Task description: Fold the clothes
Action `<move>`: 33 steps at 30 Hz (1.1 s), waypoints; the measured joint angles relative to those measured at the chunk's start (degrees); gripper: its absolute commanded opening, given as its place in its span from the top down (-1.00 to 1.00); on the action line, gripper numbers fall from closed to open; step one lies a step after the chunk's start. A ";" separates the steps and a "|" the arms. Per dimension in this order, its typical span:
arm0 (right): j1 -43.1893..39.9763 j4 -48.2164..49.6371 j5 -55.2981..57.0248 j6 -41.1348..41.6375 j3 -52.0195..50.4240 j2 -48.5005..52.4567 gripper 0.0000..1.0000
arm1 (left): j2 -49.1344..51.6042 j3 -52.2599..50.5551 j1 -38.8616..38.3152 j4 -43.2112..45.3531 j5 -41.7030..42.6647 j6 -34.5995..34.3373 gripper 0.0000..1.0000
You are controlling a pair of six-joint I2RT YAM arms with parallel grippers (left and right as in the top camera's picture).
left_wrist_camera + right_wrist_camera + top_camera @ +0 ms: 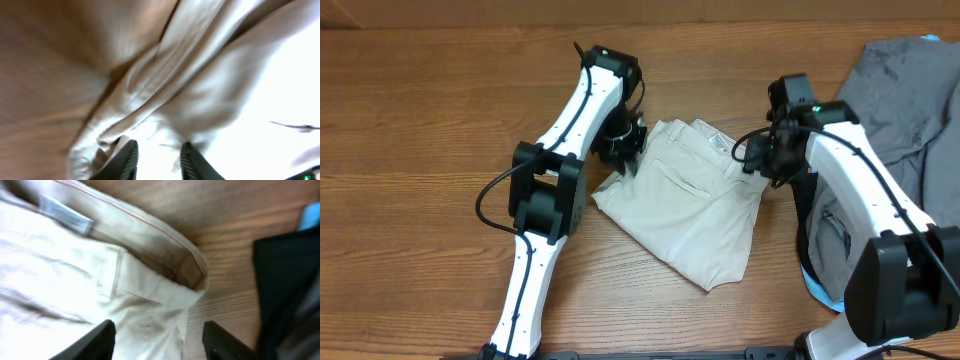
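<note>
The beige shorts (685, 200) are lying loosely folded mid-desk (420, 120), between both arms. Your left hand (157, 165) is sitting at their left edge with its fingers narrowly apart over cloth; you cannot tell whether it is gripping. Your right hand (159, 342) is hovering spread wide over the waistband (150, 235), near a grey garment (910, 90).

The wooden table (420, 120) carries folded beige shorts (690, 210) at its middle. A grey garment (905, 95) lies along the right edge, with something blue (817, 290) peeking out beneath it.
</note>
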 measured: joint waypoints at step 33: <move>0.00 -9.44 -0.96 -0.57 7.56 -4.28 -1.00 | -0.68 -8.00 -2.05 16.26 11.23 15.34 0.92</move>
